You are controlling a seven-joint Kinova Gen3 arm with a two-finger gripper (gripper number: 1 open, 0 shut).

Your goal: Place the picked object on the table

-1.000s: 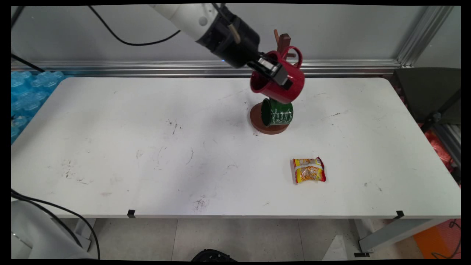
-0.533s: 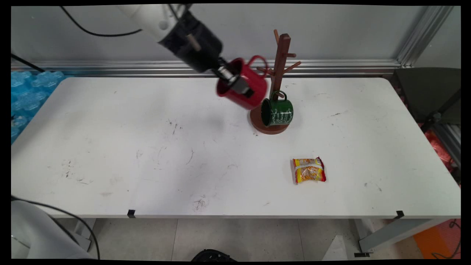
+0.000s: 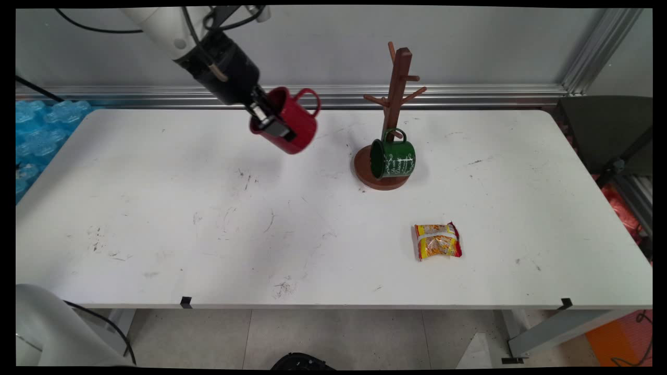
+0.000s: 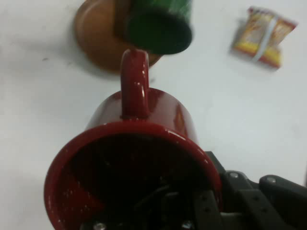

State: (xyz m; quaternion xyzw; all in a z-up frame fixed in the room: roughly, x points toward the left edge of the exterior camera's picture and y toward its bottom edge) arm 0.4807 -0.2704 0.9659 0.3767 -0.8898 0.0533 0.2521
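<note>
Main view had the gripper (image 3: 272, 123) clamped on a red mug's (image 3: 292, 124) rim, held tilted above the table (image 3: 156, 208), well left of the mug tree (image 3: 393, 104) carrying a green mug (image 3: 394, 159).

Arm: I reach in from the upper left, my white link slanting down and to the right, black cables looping off it.
Wrist: my black wrist section tilts downward, toward the right.
End effector (image 3: 271, 121): held in the air above the tabletop's far left-centre, clamped on the rim of a red mug (image 3: 292, 120).
Fingers: one sits inside the mug's mouth, the other presses the outer wall.
Hold: the mug hangs tilted, handle on the side away from me.
</note>
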